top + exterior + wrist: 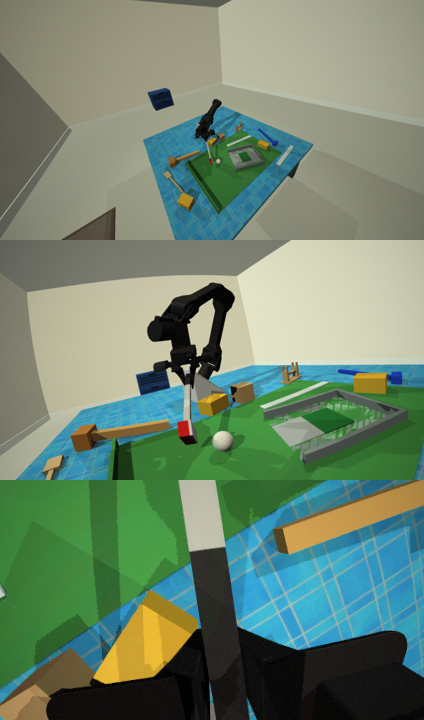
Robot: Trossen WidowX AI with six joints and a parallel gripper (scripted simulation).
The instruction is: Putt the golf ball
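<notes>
Lining up the shot, the gripper clamps the putter with its red head just beside the ball on the turf, needing a gentle push toward the ramp.

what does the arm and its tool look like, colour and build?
The arm is matte black all over, with blocky faceted links and a bulky rounded housing at the wrist. The tool is also black, with two tapered fingers. No cables, markings or labels show.
</notes>
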